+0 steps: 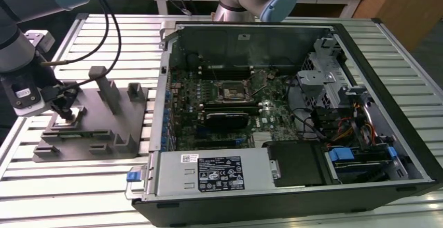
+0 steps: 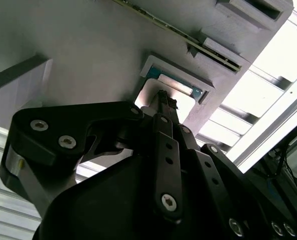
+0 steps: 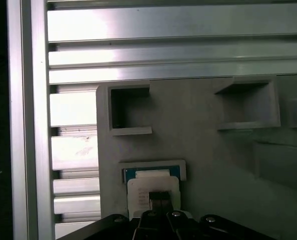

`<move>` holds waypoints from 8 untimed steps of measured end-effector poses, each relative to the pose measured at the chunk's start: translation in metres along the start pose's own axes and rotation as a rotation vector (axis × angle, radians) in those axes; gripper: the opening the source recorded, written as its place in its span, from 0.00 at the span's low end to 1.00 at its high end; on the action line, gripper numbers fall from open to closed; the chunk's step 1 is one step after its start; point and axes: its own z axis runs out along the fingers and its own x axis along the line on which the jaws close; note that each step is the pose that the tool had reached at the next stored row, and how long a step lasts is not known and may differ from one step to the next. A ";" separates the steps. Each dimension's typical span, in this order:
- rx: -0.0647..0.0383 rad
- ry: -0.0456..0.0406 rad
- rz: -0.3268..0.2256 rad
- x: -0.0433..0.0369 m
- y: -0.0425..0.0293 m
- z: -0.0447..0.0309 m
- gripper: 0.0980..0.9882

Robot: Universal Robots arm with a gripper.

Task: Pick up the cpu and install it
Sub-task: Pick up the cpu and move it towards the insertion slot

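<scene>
While low and vertical over the grey fixture (image 1: 93, 127), pincer (image 3: 158, 197) clenched right at the cpu (image 3: 140, 189).

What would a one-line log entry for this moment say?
claw: shut, tips at cpu | cpu: lying in fixture pocket | install: not yet done

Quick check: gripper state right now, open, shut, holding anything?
The gripper: shut, fingertips together over the cpu, which lies in a pocket of the grey fixture; nothing clamped.
</scene>
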 end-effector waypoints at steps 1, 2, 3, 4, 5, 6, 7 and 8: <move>0.000 0.0001 0.000 0.0000 0.0000 0.0000 0.01; 0.000 0.0001 0.000 0.0000 0.0000 0.0000 0.01; 0.000 0.0000 0.000 0.0001 0.0000 0.0001 0.01; 0.000 -0.0001 0.000 0.0001 0.0000 0.0002 0.01; 0.000 -0.0001 0.000 0.0001 0.0000 0.0002 0.01; 0.000 0.0000 0.000 0.0001 0.0000 0.0002 0.01; 0.000 0.0000 0.000 0.0002 0.0000 0.0003 0.01; 0.000 0.0000 0.000 0.0002 0.0000 0.0003 0.01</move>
